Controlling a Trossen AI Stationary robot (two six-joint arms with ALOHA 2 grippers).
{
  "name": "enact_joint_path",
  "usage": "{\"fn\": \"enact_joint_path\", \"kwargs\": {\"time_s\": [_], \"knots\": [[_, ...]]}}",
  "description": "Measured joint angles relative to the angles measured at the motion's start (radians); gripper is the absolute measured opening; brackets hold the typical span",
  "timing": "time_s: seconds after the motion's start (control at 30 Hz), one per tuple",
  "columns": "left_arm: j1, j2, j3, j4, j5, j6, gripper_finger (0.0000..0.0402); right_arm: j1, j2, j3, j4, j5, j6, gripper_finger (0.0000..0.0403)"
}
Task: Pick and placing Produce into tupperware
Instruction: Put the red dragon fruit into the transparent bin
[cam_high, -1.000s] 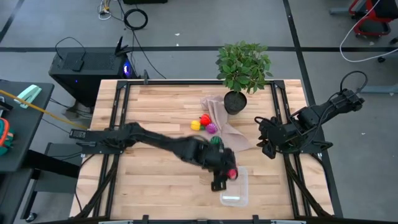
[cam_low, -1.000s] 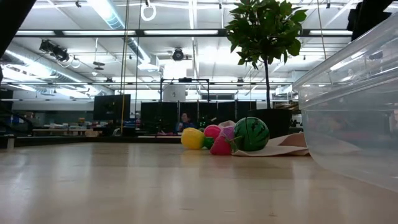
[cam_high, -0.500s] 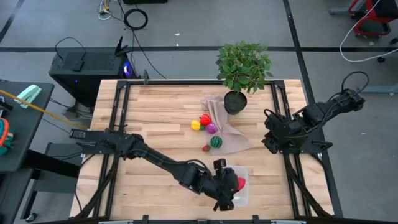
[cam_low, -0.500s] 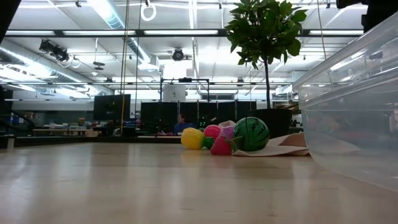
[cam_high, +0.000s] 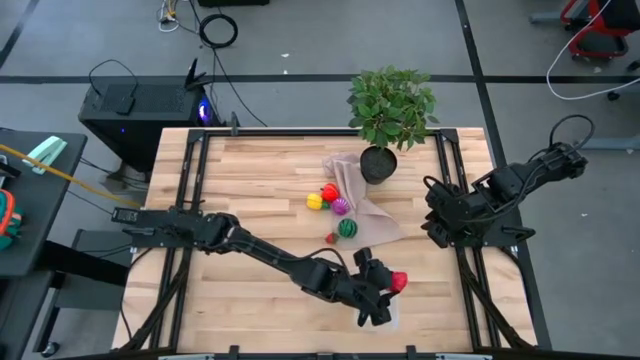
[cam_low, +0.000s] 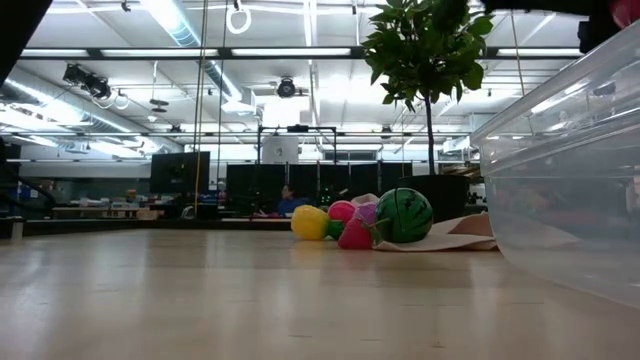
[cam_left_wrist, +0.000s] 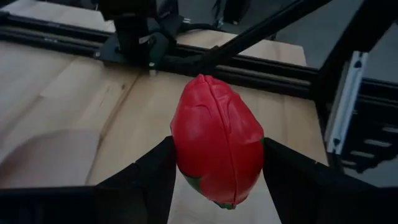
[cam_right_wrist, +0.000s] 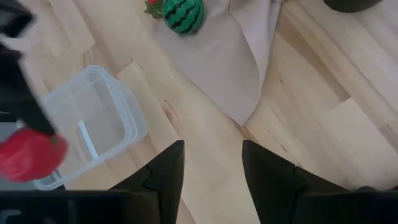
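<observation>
Right now the left gripper (cam_high: 390, 290) is clamped on a red produce piece (cam_left_wrist: 216, 144): egg-shaped, glossy, a seam running down its length, bit of green at the lower end. Both dark fingers (cam_left_wrist: 149, 174) press its sides. From above it hangs over the tupperware (cam_right_wrist: 93, 121), roughly 5 o'clock from table centre, near the front edge.

Tupperware is clear plastic, rectangular, rounded corners; nothing visible inside it in the right wrist view except a pale strip on the floor. In the low view its wall (cam_low: 570, 190) fills the right side.

Remaining produce sits at about 1 o'clock from table centre, on and beside the beige cloth (cam_high: 365, 205): yellow piece (cam_high: 314, 201), red piece (cam_high: 329, 192), magenta piece (cam_high: 341, 207), striped green ball (cam_high: 347, 227), with a small red one (cam_high: 331, 238) just beside it. Potted plant (cam_high: 390, 110) stands at the cloth's far end.

Versus half a second ago: left gripper has shifted a bit toward 3 o'clock and the red piece now shows at the container's far right corner rather than over its middle. Still gripped, not released. Cloth pile unchanged.

Right gripper (cam_right_wrist: 211, 162) waits at 3 o'clock over the table, fingers parted, holding nothing; no move since.

No readable labels or writing anywhere.
</observation>
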Motion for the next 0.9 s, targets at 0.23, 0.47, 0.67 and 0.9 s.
{"fn": "enact_joint_path", "kwargs": {"time_s": [0.23, 0.47, 0.67, 0.9], "knots": [[0.0, -0.012, -0.062, 0.083, -0.085, -0.022, 0.0217, 0.0, -0.009, 0.0, -0.001, 0.031, -0.083, 0.0167], [-0.015, -0.018, -0.064, 0.118, -0.108, -0.01, 0.0219, 0.0, -0.014, 0.0, -0.001, 0.037, -0.129, 0.0167], [-0.042, -0.015, -0.065, 0.088, -0.133, -0.019, 0.0213, 0.0, -0.029, 0.0, -0.002, 0.041, -0.141, 0.0167], [-0.093, -0.015, -0.065, 0.083, -0.274, -0.066, 0.0218, 0.0, -0.035, 0.0, -0.001, 0.05, -0.147, 0.0167]]}}
